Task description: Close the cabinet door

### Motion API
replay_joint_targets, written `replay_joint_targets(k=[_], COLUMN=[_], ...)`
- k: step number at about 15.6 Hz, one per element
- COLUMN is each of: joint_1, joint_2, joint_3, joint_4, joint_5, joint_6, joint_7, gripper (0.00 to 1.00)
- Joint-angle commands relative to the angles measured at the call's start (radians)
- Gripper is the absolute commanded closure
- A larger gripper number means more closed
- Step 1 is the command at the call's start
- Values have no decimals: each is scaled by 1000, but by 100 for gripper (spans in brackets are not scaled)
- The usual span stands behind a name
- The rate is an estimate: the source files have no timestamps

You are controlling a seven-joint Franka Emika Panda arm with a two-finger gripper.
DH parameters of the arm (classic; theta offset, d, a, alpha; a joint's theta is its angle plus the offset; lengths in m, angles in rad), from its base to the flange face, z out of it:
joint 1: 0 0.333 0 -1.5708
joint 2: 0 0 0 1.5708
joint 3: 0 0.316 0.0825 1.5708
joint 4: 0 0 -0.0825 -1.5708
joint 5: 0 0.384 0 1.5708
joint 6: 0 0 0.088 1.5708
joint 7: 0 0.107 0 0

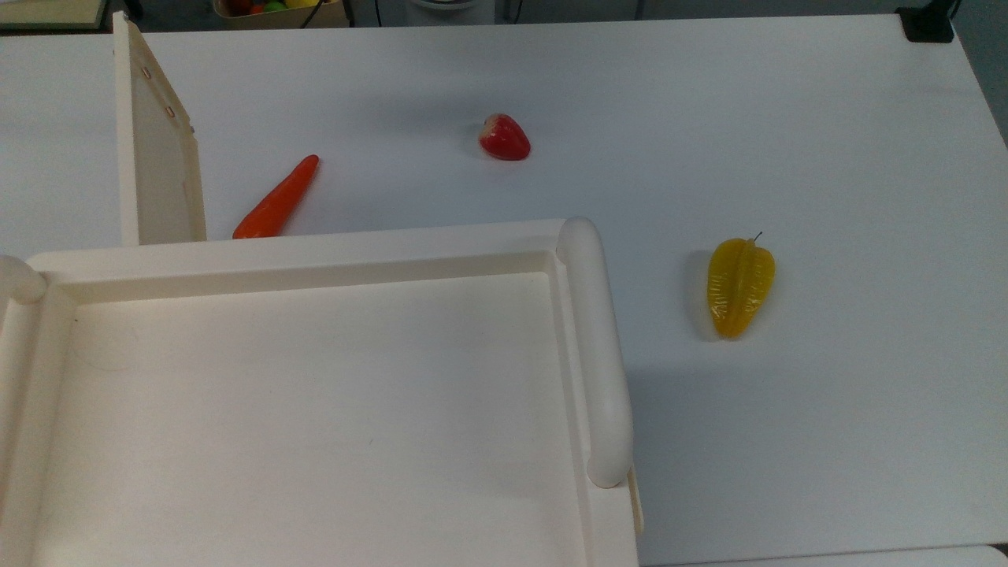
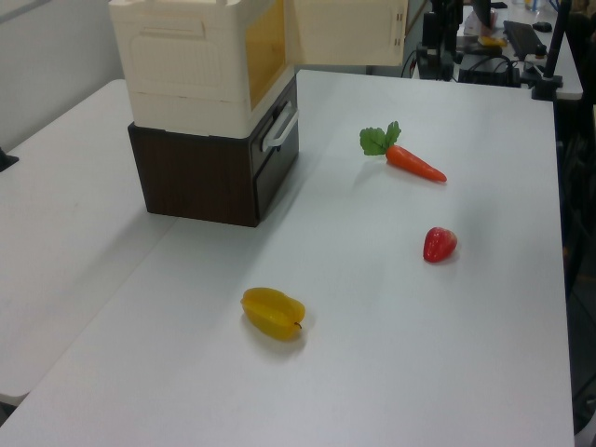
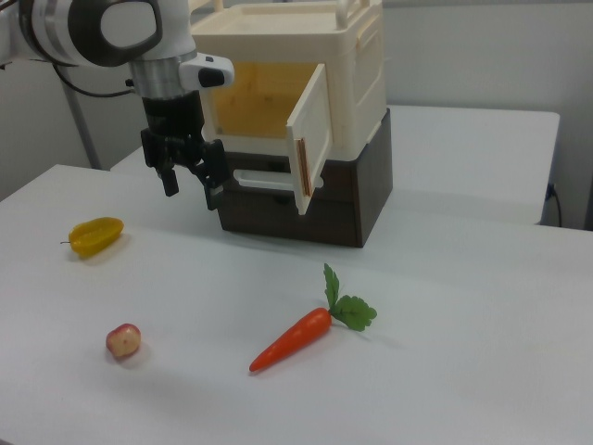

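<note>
In the top view you have one cream-white panelled cabinet door (image 1: 157, 150) swung open from one boxy cream-white cabinet (image 1: 315, 394), plus three toy foods: one orange carrot (image 1: 277, 200), one red strawberry (image 1: 504, 137), one yellow starfruit (image 1: 739, 287). In the right view your black two-finger gripper (image 3: 192, 189) hangs open, empty, beside the cabinet.

On the white worktop (image 1: 787, 118) lie three toy foods, well apart from each other. An orange plastic carrot (image 3: 291, 339) with green leaves (image 3: 346, 303) lies on its side, in the right view near the camera. A small red toy strawberry (image 1: 504, 138) sits alone in the far middle of the top view. A yellow ribbed toy starfruit (image 1: 739, 286) with a thin dark stem lies at the top view's right. A dark brown base box (image 2: 200, 172) with a pale handle (image 2: 278, 132) stands on the worktop in the left view.
</note>
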Motion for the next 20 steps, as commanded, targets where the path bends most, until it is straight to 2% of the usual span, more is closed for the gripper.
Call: replay_joint_targets(k=[1, 9, 14, 16, 19, 20], joint_1=[-8, -7, -13, -14, -20, -33], joint_2=[-18, -5, -6, -6, -15, -15], joint_3=[-2, 1, -2, -2, -4, -4], joint_4=[-12, -5, -5, -5, -5, -5], joint_5=[-12, 22, 36, 36, 36, 37], joint_6=[28, 33, 26, 28, 28, 33], joint_7=[-1, -1, -64, -70, -133, -182], gripper=[0, 0, 0, 24, 81, 89])
